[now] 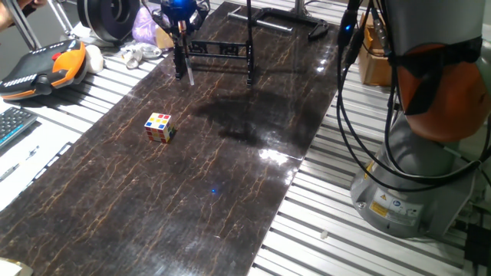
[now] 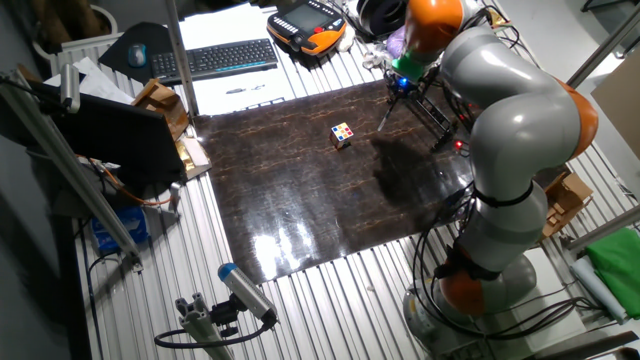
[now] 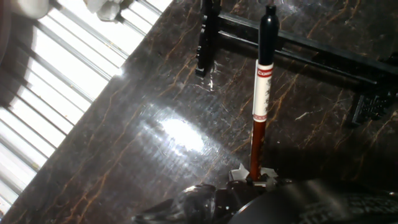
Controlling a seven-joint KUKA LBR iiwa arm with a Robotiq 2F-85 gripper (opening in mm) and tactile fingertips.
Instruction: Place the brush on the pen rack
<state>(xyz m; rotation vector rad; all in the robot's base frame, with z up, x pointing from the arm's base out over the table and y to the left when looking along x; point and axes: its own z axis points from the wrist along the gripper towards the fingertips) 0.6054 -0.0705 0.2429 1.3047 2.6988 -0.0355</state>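
Note:
My gripper (image 1: 182, 25) is shut on the brush (image 1: 186, 65), a thin stick that hangs down from the fingers beside the left leg of the pen rack (image 1: 220, 49). The rack is a black frame with upright legs and a lattice crossbar, standing at the far end of the dark mat. In the hand view the brush (image 3: 260, 93) runs from the gripper (image 3: 254, 179) outward: red-brown shaft, white label band, black end. Its end points down at the mat beside the rack. In the other fixed view the gripper (image 2: 401, 84) holds the brush (image 2: 385, 115) just left of the rack (image 2: 436, 110).
A multicoloured puzzle cube (image 1: 159, 127) lies on the dark marble-patterned mat (image 1: 230, 199), well in front of the rack. An orange-and-black teach pendant (image 1: 46, 69), a keyboard (image 2: 215, 58) and small clutter lie beyond the mat's left edge. The robot base (image 1: 414, 176) and cables stand at the right.

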